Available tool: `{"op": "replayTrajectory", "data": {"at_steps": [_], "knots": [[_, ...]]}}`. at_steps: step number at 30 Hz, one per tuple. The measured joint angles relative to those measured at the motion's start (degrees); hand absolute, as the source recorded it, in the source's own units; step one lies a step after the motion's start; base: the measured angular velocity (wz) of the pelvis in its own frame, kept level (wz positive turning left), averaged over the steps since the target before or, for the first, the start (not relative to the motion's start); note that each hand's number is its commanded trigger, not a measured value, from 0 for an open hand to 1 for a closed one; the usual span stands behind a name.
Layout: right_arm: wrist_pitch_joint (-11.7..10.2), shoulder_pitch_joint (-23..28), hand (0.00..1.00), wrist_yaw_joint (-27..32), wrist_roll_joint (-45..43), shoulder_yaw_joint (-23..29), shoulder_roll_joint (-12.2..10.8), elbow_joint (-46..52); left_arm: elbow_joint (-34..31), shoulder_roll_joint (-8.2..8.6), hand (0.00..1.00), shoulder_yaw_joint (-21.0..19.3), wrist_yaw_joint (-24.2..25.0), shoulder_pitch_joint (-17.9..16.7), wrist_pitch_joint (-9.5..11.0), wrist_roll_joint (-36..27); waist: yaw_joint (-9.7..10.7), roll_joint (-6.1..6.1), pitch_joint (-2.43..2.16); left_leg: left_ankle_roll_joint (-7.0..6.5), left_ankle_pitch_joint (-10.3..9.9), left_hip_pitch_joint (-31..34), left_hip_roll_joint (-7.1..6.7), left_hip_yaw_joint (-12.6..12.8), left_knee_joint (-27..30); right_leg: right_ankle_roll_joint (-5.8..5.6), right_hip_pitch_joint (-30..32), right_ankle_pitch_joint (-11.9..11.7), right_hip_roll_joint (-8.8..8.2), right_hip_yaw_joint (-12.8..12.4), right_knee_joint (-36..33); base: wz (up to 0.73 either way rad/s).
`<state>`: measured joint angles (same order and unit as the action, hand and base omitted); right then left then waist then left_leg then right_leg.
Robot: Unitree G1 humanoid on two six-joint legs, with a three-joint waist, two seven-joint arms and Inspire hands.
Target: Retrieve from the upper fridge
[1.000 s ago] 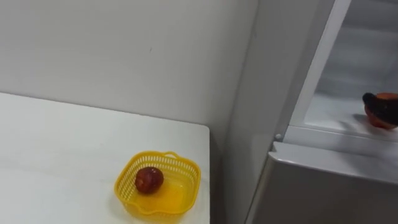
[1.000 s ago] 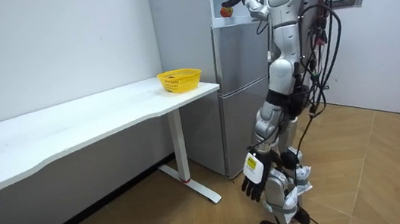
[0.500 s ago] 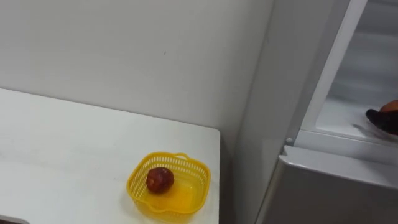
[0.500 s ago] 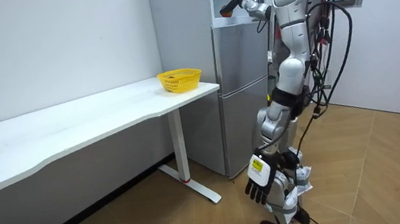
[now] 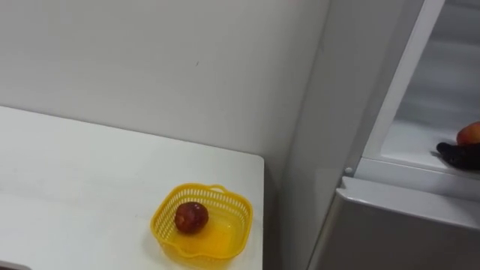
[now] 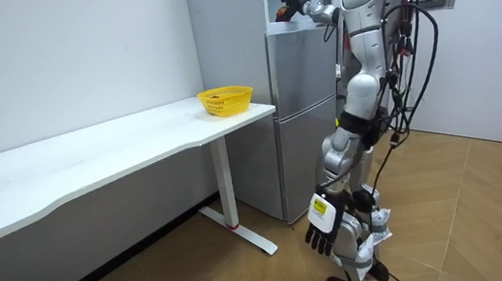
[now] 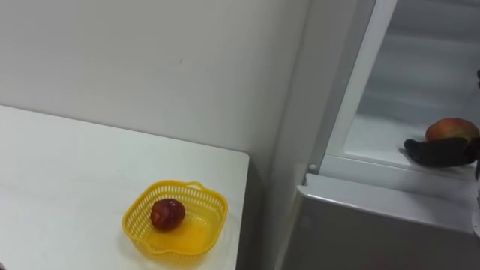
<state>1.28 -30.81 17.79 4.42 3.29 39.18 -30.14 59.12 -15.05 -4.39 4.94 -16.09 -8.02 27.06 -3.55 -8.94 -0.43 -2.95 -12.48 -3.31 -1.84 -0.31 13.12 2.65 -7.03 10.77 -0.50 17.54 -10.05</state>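
The fruit (image 7: 452, 128) sits on the upper fridge (image 7: 375, 229) shelf, far right. The right hand (image 7: 439, 153) touches its near side; I cannot tell its grip. The left hand (image 6: 323, 233) hangs relaxed.

Upper fridge compartment (image 7: 420, 67) open; shelf (image 7: 375, 142) bare left of red-orange fruit (image 7: 452, 130). Door frame (image 7: 355, 82) bounds the opening's left. Surface (image 7: 60, 172) free but for corner basket (image 7: 210, 206).

Basket (image 5: 161, 218): yellow plastic lattice, slightly glossy. Tabletop (image 5: 75, 180): white, smooth, matt. Fridge (image 5: 390, 232): grey, smooth, satin sheen, metal-looking. Fruit (image 5: 192, 217) in basket: red, shiny skin. Right hand (image 7: 439, 152): black, matt. Floor (image 6: 492, 226): wood parquet, faint sheen.
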Motion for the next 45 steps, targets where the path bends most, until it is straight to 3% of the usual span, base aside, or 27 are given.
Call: {"op": "replayTrajectory", "data": {"at_steps": [7, 14, 22, 23, 24, 25, 45], "knots": [[0.05, -0.07, 0.0, -2.2, 0.21, 0.09, 0.0, -0.63, 0.02, 0.0, 0.0, 0.0, 0.78, -0.43, -0.84, -0.01, 0.09, 0.07, 0.05, 0.0, 0.0, -0.05, 0.01, -0.04, 0.08, -0.01, 0.08, 0.0, -0.06, 0.06, -0.46, 0.0], [0.07, -0.14, 0.0, -5.73, 9.43, 0.08, 0.0, -5.57, 0.55, -0.16, 0.0, -0.05, 0.63, -0.61, -0.83, -0.01, -0.34, 0.05, 0.12, -0.01, -0.02, -1.33, -0.01, -0.13, 0.2, -0.03, -1.27, 0.02, -0.1, 0.06, -0.58, 0.0], [-0.06, -0.24, 0.0, -9.26, 12.86, 0.26, 0.0, -8.27, 0.37, -0.24, 0.0, -0.04, 0.78, -1.42, -0.82, 0.0, -0.4, 0.03, 0.14, -0.01, -0.02, -1.35, -0.07, 0.03, 1.06, 0.05, -2.06, 0.04, -0.04, 0.12, 0.24, 0.0], [-0.37, -0.28, 0.54, -9.57, 13.17, 0.26, 0.0, -8.81, 0.38, -0.28, 0.0, -0.04, 0.79, -1.39, -0.8, 0.02, -0.45, 0.02, 0.14, -0.01, -0.02, -1.4, -0.06, 0.09, 1.11, 0.06, -2.03, 0.04, -0.05, 0.11, 0.37, 0.0], [-0.8, -0.38, 0.61, -10.42, 13.32, 0.4, 0.0, -9.45, 0.38, -0.28, 0.0, -0.04, 0.8, -1.39, -0.78, 0.02, -0.47, 0.02, 0.14, -0.01, -0.02, -1.46, -0.06, 0.09, 1.12, 0.06, -2.04, 0.04, -0.05, 0.11, 0.37, 0.0], [-0.95, -0.48, 0.98, -10.8, 13.47, 0.46, 0.0, -9.77, 0.39, -0.29, 0.0, -0.04, 0.8, -1.39, -0.78, 0.01, -0.46, 0.02, 0.14, -0.01, -0.02, -1.47, -0.05, 0.06, 1.11, 0.06, -2.05, 0.04, -0.05, 0.09, 0.36, 0.0], [-1.85, -1.79, 1.0, -16.06, 14.22, 3.52, 0.02, -12.56, 0.68, -1.43, 0.0, 0.02, 1.94, -0.76, -0.82, -0.01, 0.02, -0.11, 0.15, 0.01, -0.01, -2.37, -0.06, -0.05, 0.33, 0.03, -2.46, 0.19, -0.03, 0.16, 0.39, 0.0]]}}
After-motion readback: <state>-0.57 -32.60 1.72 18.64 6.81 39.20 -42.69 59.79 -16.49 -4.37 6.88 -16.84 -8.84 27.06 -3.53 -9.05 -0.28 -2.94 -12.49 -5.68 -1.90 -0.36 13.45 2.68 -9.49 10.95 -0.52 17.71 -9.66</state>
